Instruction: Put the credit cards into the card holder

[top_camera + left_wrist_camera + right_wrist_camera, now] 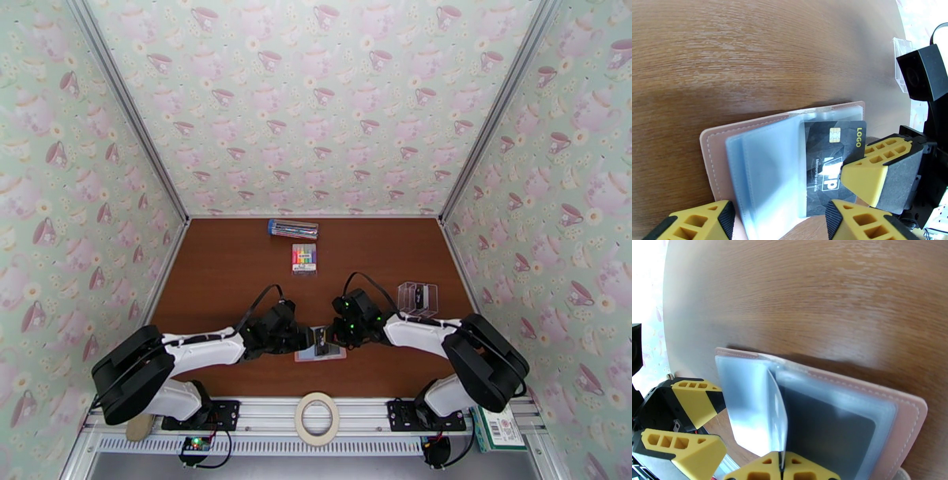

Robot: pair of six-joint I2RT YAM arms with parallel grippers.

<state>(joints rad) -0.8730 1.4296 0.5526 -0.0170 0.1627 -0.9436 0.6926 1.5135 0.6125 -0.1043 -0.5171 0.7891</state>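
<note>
Left wrist view: dark credit card [829, 158] sits pocketed in the open card holder [713, 158]. The right gripper [782, 468] pinches a clear sleeve [776, 413] upright, likely exposing a pocket. The left gripper [780, 225] hovers at the holder's left, jaws apart.

- table [750, 51]: brown wood grain, smooth, satin sheen.
- card holder [713, 150]: dusty-pink leather-like cover, matt, stitched along the edge.
- inner sleeves [762, 169]: translucent grey-blue plastic, smooth, faintly frosted.
- dark card [829, 154]: glossy plastic with a metallic chip.
- walls [316, 103]: matt, printed, paper-like.
</note>
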